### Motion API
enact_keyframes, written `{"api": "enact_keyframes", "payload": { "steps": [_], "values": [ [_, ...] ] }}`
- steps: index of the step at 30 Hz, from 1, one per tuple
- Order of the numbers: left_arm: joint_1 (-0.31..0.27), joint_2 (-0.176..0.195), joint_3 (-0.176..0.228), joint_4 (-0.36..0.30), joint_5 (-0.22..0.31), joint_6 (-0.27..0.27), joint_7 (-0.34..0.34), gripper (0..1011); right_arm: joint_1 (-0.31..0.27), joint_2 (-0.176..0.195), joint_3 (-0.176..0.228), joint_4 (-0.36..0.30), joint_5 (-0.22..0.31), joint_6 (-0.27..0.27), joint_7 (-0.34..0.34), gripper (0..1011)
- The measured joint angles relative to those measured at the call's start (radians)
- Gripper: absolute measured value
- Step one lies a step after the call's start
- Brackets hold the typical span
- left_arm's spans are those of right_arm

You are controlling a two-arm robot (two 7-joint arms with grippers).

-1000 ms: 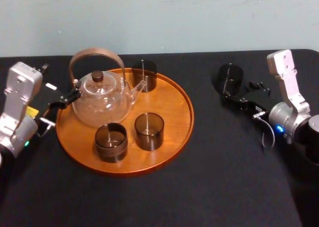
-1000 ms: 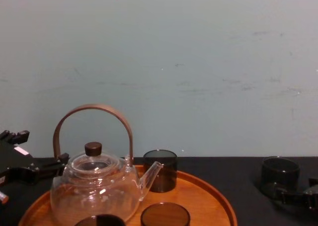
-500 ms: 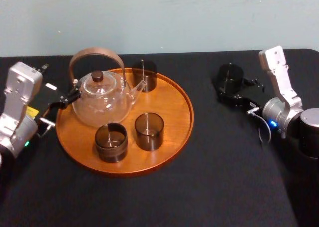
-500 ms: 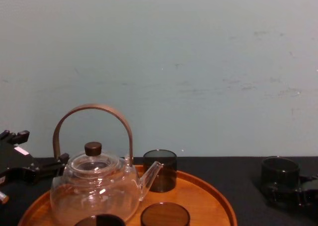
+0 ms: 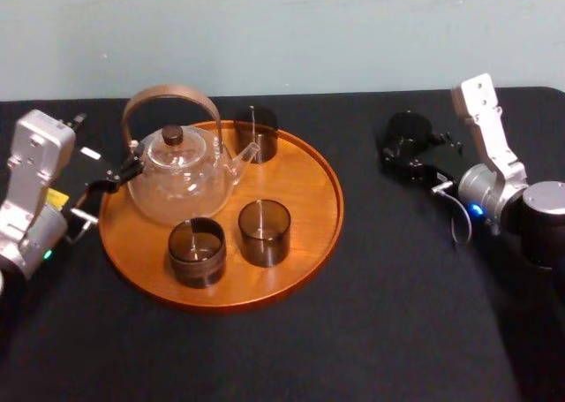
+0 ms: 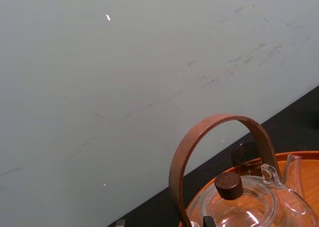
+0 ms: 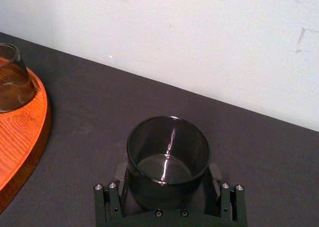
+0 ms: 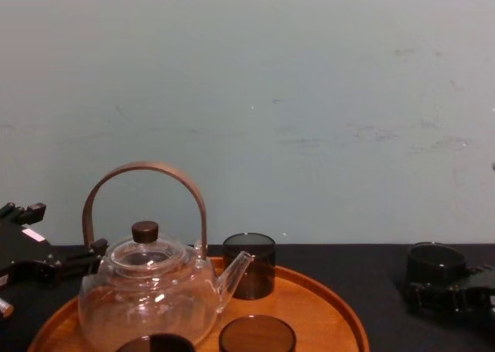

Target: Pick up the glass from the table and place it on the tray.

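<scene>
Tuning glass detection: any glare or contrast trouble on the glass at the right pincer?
Right wrist view: a bright vertical glint streaks the glass, which sits within the right pincer. Head view: the glass nearly merges with the black table. Chest view: likewise dark on dark.

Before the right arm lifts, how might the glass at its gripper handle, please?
The glass, at the right gripper, looks rigid and thin-walled, probably fragile. Its glossy wall may slip. Short and wide, it should resist tipping. The left gripper sits beside the tray.
</scene>
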Motion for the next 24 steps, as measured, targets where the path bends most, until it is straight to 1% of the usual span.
{"api": "enact_keyframes", "payload": {
  "steps": [10,24],
  "values": [
    [0.0,0.0,0.0,0.0,0.0,0.0,0.0,1009,0.035,-0.016,-0.005,0.046,-0.022,-0.014,-0.004,1002],
    [0.0,0.0,0.0,0.0,0.0,0.0,0.0,1009,0.033,-0.015,-0.004,0.044,-0.021,-0.014,-0.004,1003]
  ]
}}
